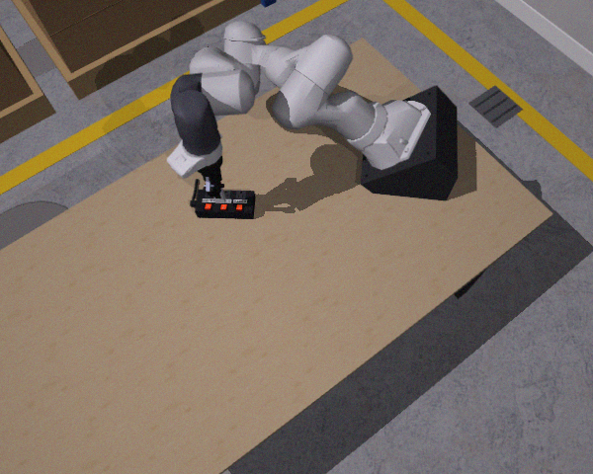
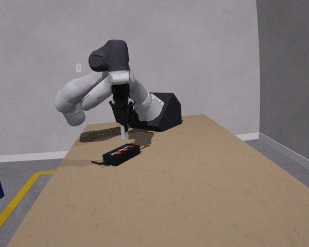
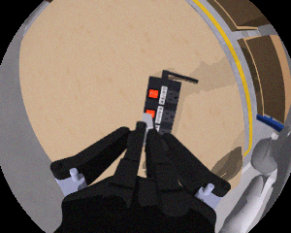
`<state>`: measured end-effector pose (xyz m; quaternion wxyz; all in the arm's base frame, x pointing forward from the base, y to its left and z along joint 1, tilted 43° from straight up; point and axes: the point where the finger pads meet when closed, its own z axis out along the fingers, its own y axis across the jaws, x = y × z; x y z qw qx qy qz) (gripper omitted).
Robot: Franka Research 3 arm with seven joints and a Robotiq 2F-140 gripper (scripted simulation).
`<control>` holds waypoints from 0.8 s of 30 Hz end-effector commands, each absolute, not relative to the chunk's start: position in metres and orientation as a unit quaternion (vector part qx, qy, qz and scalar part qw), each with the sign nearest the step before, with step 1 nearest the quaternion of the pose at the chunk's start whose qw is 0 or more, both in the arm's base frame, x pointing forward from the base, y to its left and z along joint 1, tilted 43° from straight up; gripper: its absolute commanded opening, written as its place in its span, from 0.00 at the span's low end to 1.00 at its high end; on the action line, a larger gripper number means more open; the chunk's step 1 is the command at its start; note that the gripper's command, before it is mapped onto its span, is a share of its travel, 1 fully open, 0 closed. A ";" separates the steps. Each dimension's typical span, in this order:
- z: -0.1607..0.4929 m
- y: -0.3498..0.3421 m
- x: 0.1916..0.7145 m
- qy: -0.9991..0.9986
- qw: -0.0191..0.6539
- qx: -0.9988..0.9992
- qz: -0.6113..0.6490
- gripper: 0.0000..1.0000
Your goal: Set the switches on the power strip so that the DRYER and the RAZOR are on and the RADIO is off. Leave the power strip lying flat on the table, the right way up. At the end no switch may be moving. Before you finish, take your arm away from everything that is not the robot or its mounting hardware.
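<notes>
The power strip (image 2: 121, 154) lies flat on the tabletop (image 2: 191, 186), before my base (image 2: 164, 111); my closed tool (image 2: 124, 136) hangs above it.

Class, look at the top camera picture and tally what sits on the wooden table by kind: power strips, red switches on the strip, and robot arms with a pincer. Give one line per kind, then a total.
Power strip: 1
Red switches: 3
Robot arm with shut pincer: 1
Total: 5
</notes>
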<state>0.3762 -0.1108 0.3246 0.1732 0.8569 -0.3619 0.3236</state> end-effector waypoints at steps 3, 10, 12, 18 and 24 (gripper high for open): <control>0.322 -0.113 0.378 -0.363 0.173 0.856 0.324 0.00; 0.318 -0.116 0.380 -0.363 0.173 0.856 0.324 0.00; 0.316 -0.117 0.381 -0.363 0.173 0.856 0.324 0.00; 0.310 -0.121 0.385 -0.363 0.173 0.856 0.324 0.00; 0.304 -0.125 0.388 -0.363 0.173 0.856 0.324 0.00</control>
